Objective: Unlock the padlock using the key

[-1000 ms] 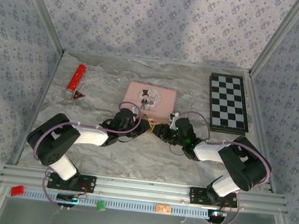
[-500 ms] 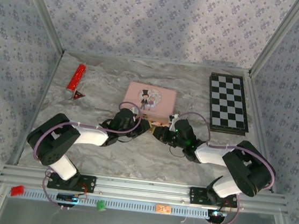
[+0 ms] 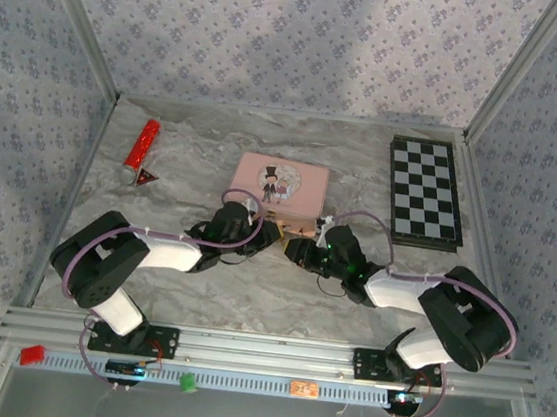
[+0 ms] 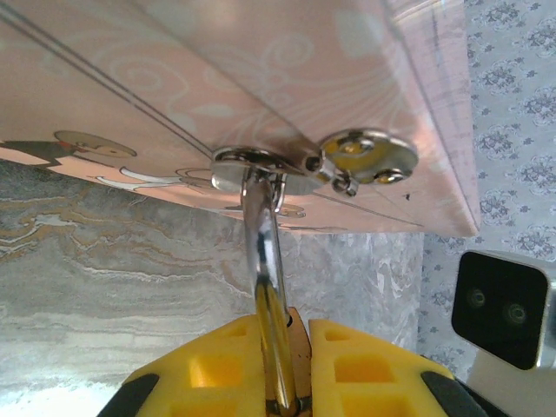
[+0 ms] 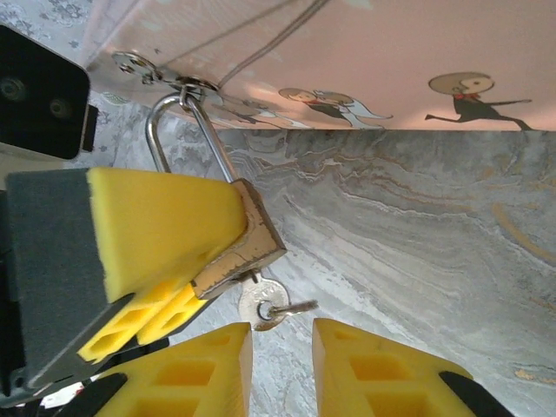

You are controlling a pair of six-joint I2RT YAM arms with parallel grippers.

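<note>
A small brass padlock (image 5: 250, 246) hangs by its steel shackle (image 4: 263, 252) from the hasp (image 4: 252, 165) on the front of the pink tin (image 3: 279, 184). My left gripper (image 4: 297, 328) is shut on the padlock body, its yellow pads (image 5: 161, 221) clamping both sides. A silver key (image 5: 261, 300) with a small ring (image 5: 297, 306) sticks out of the padlock's underside. My right gripper (image 5: 282, 356) is open, its fingertips just short of the key and not touching it. In the top view the two grippers meet in front of the tin, the right gripper (image 3: 301, 250) beside the padlock (image 3: 286, 234).
A folded chessboard (image 3: 425, 192) lies at the back right. A red tube (image 3: 141, 149) and a small dark red piece (image 3: 148, 179) lie at the back left. The floor is grey and marble-patterned, with patterned walls on three sides.
My right arm's forearm has swung lower and outward, and its gripper has edged slightly away from the tin. The left arm has stayed still, holding the padlock.
</note>
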